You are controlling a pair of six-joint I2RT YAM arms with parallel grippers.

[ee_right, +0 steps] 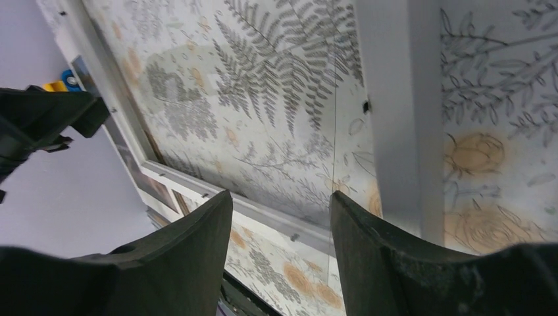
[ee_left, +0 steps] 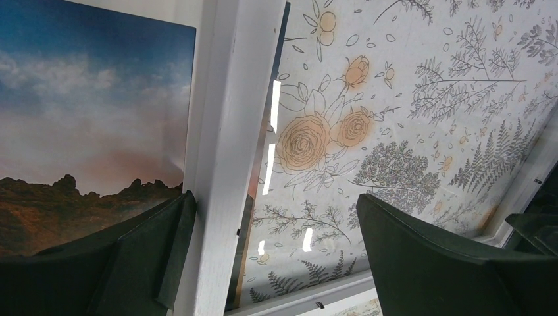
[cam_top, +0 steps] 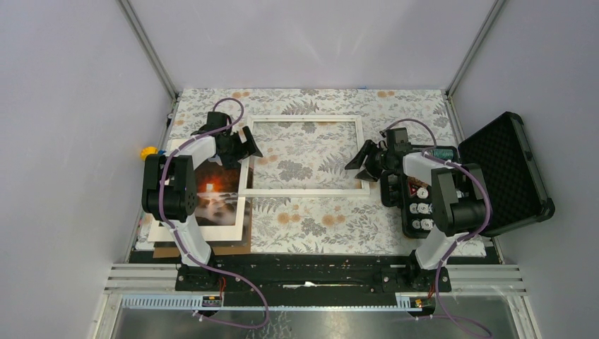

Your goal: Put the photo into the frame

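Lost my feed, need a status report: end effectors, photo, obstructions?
Left end effector open, straddling frame's left rail. Right end effector open by right rail. Photo outside frame, rail overlapping it.

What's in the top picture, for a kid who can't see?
A thin white rectangular picture frame lies on a flowery tablecloth. The open left gripper is at its left edge, by a dark sunset paper photo; the right gripper at its right edge.

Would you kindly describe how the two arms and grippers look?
Both the left arm and right arm have white links, chunky black joint housings and looping purple cables. The left gripper and right gripper have broad matte-black wedge fingers.
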